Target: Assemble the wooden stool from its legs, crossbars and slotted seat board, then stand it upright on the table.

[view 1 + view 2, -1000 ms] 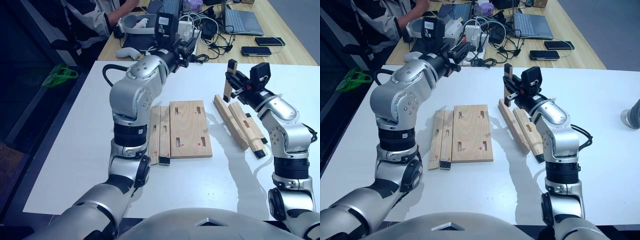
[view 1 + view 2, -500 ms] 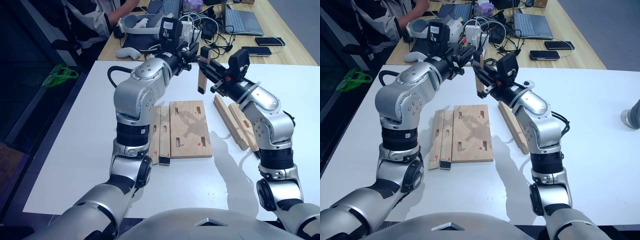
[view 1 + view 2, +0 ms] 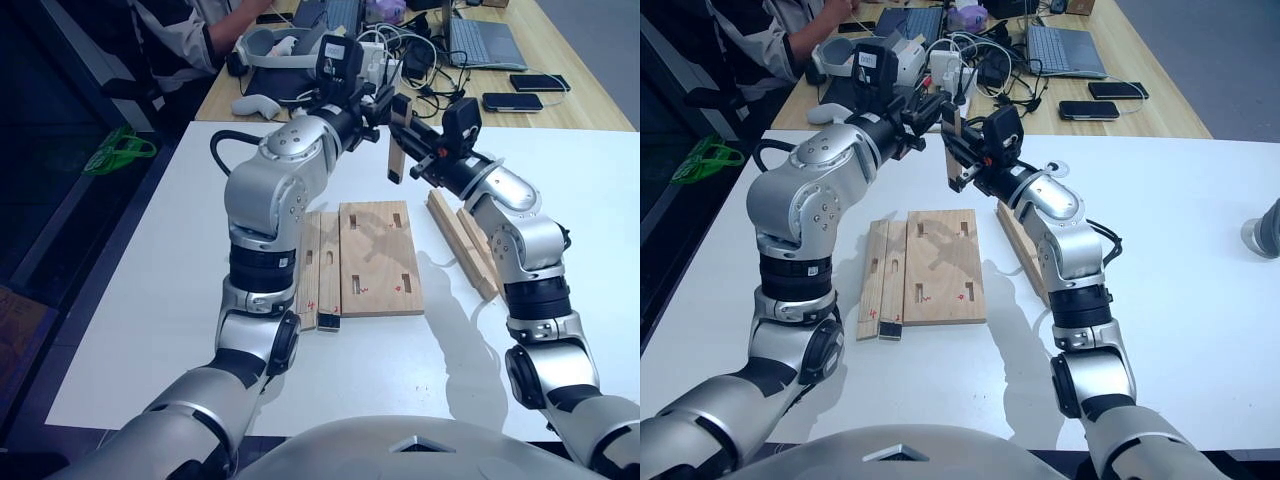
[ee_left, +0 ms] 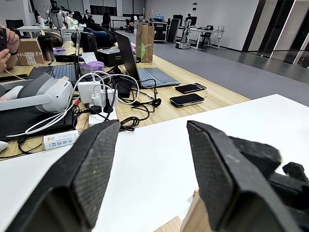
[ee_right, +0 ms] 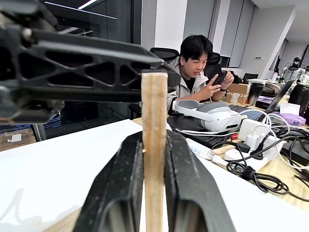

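White table point(image 3: 150, 300); flat on it, slotted seat board point(image 3: 378, 257), two slotted wooden bars point(image 3: 310, 265) just beside its left edge, two wooden bars point(image 3: 452, 240) near its right.

Head stereo downward; wrist cameras close-up.

Both arms have silver-grey metallic shells, rounded joint housings and black ring bands between segments. Left arm point(image 3: 268, 190): bulbous elbow shell with small dark screws dotted on its side, thick black cable looping out behind the wrist. Right arm point(image 3: 528, 245): same finish, thinner black cable curving off the housing well behind the hand. A black boxy camera module sits on each wrist, just behind the gripper. Left gripper point(image 4: 152, 145): two broad black fingers point(image 4: 91, 179), flat inner pads with fine dimpled texture, rounded corners. Right gripper point(image 5: 154, 145): black fingers point(image 5: 118, 193) with smooth, slightly glossy outer faces, narrowing toward the tips.
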You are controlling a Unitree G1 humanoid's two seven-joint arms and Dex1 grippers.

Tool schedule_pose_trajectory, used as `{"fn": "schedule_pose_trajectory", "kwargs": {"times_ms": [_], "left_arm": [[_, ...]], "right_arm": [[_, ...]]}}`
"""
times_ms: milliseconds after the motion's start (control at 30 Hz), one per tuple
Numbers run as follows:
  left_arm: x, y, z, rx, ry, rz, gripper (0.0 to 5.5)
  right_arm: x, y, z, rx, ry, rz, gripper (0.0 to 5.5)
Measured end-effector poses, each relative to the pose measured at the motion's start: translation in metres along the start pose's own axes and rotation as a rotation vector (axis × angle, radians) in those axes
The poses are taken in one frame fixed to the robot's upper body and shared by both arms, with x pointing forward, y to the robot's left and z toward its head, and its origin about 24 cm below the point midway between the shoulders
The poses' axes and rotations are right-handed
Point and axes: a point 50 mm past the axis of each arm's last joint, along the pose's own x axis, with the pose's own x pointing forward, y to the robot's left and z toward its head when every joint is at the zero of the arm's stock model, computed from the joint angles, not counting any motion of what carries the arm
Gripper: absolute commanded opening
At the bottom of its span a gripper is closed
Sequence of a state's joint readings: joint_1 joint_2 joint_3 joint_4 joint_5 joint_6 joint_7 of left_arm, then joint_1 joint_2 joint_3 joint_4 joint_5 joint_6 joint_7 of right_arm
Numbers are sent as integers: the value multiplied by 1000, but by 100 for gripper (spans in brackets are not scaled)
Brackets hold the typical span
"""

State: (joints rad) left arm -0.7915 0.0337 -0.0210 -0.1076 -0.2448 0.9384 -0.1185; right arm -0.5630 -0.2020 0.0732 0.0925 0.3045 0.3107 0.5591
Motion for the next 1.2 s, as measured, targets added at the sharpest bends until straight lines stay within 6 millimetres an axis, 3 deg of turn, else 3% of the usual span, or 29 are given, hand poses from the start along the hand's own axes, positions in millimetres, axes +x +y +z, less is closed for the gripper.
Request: {"fn": "schedule_pose_trajectory", "kwargs": {"times_ms": [533, 667, 1000, 1100, 1200], "left_arm": [[-2, 3, 1, 14, -5, 16, 257], [-1, 14, 1, 15, -11, 33, 257], [-1, 14, 3, 19, -5, 37, 257], [-3, 8, 7, 24, -22, 20, 257], [-1, -20, 9, 5, -40, -134, 257]], "right_arm": [[14, -4, 0, 10, -18, -7, 38], [9, 6, 14, 18, -79, 48, 38], [9, 17, 7, 49, -51, 116, 38], [10, 14, -2, 53, -23, 98, 38], [18, 20, -8, 76, -5, 117, 38]]}}
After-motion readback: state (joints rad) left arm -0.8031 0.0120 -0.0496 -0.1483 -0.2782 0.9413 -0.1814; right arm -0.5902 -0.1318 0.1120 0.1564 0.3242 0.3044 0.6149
